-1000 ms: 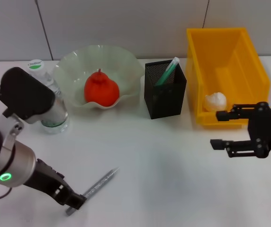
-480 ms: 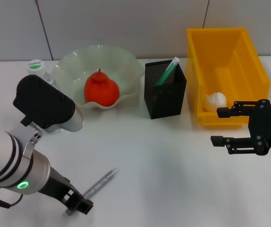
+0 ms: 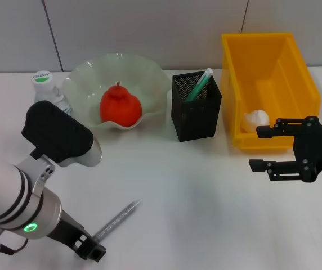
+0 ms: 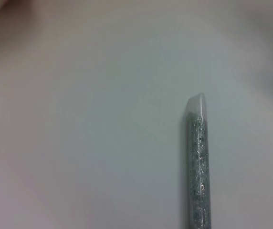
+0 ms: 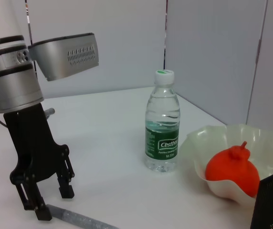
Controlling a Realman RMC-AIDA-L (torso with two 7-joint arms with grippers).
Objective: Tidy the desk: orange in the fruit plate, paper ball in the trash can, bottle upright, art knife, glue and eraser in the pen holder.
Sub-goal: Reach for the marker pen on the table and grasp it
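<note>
- The left gripper is low over the white table at the near left, its fingers parted and straddling the near end of a slim glittery silver-grey art knife; I cannot tell whether the pads touch it.
- In the right wrist view the left gripper's fingers stand apart above that end of the knife, which lies flat on the table.
- The left wrist view shows the knife's pale slanted tip and speckled barrel on bare table.
- The right gripper hangs at the right, just in front of the yellow trash can, fingers spread wide and empty.
- The paper ball lies inside the trash can, near its front wall.
- The orange sits in the pale green fruit plate at the back of the table.
- The bottle stands upright, white cap up, just left of the fruit plate and partly hidden behind the left arm.
- The black mesh pen holder stands between the fruit plate and the trash can, with a green and white stick leaning out of it.
- The eraser cannot be made out in any view.
</note>
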